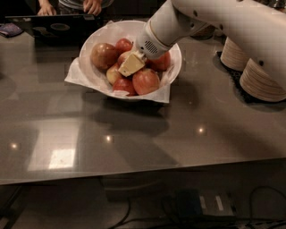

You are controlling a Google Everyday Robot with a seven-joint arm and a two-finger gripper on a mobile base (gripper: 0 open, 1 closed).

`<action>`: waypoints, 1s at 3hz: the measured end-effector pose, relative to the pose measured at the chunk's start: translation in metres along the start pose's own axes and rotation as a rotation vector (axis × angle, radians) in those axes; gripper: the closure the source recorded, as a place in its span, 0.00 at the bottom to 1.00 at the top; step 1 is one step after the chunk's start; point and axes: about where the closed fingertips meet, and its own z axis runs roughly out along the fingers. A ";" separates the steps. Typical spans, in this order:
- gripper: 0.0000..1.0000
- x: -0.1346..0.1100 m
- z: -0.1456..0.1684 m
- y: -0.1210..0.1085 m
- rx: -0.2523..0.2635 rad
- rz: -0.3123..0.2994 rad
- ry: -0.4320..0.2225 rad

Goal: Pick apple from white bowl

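The white bowl (96, 42), lined with white paper whose corners stick out, stands at the back middle of the grey table and holds several apples. My gripper (132, 65) reaches down from the upper right into the middle of the pile. Its pale yellow tip rests against a dark red apple (121, 57), which it mostly hides; I see no sticker on it. A duller brownish-green apple (103, 54) lies at the left of the bowl. A pinkish-red apple (145, 81) lies at the front right, just below the gripper.
Stacks of beige disposable plates (261, 82) stand at the right edge on a dark mat. A person's hands (91, 6) and a dark tray (49, 24) are at the far edge behind the bowl. Cables lie on the floor in front of the table.
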 end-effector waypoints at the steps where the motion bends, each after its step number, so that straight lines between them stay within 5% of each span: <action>1: 1.00 -0.006 -0.015 -0.002 -0.061 -0.024 -0.090; 3: 1.00 -0.023 -0.070 -0.017 -0.155 -0.038 -0.314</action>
